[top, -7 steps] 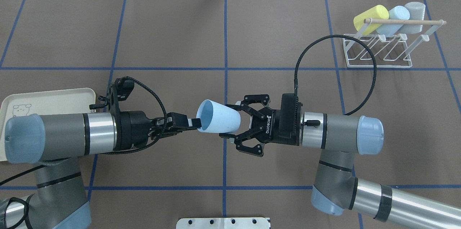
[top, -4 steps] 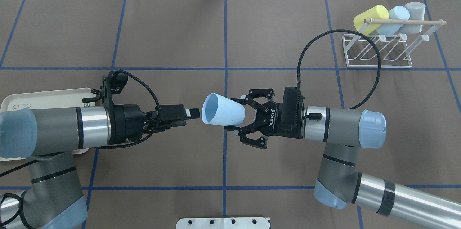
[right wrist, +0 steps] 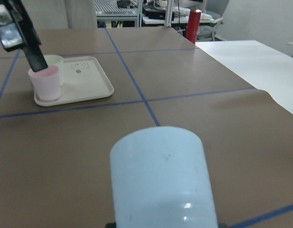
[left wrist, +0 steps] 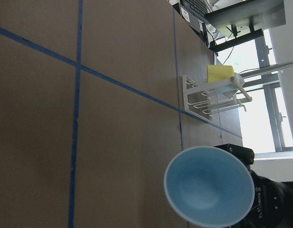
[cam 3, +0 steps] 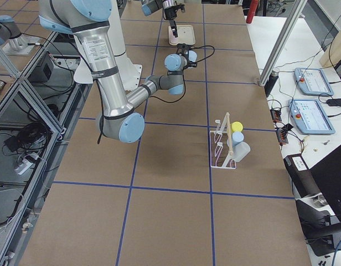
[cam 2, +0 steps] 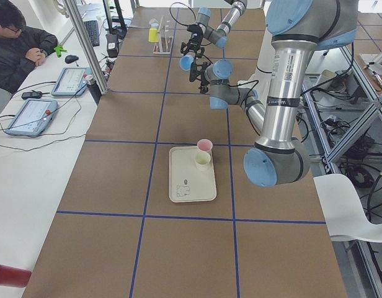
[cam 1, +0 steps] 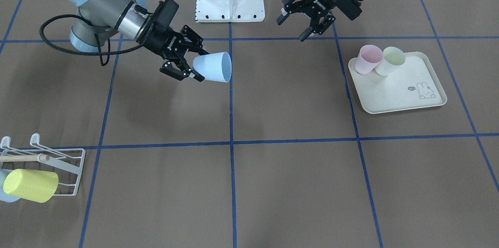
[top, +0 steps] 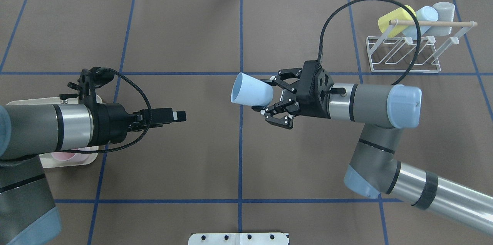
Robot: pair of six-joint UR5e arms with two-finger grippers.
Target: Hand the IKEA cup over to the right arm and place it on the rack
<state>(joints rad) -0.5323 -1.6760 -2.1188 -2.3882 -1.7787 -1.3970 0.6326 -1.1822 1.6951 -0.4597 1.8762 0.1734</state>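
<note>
The light-blue IKEA cup point(top: 251, 91) lies on its side in the air, mouth toward the left arm. My right gripper point(top: 266, 96) is shut on its base end; the same shows in the front view, gripper point(cam 1: 193, 69) and cup point(cam 1: 213, 67). The cup fills the right wrist view point(right wrist: 161, 175) and faces the left wrist view point(left wrist: 208, 190). My left gripper point(cam 1: 291, 29) is open and empty, well apart from the cup, seen edge-on from overhead point(top: 179, 115). The white wire rack point(top: 404, 55) with its wooden rod stands at the far right.
The rack holds a yellow cup point(top: 396, 17), a light-blue cup point(top: 423, 19) and a grey cup point(top: 443, 10). The cream rabbit tray point(cam 1: 397, 96) holds a pink cup point(cam 1: 368, 59) and a pale green cup point(cam 1: 391, 61). The right arm's cable loops before the rack.
The left gripper let go of the cup's rim and drew back left. The right gripper closed on the cup and carried it right and toward the far side.
</note>
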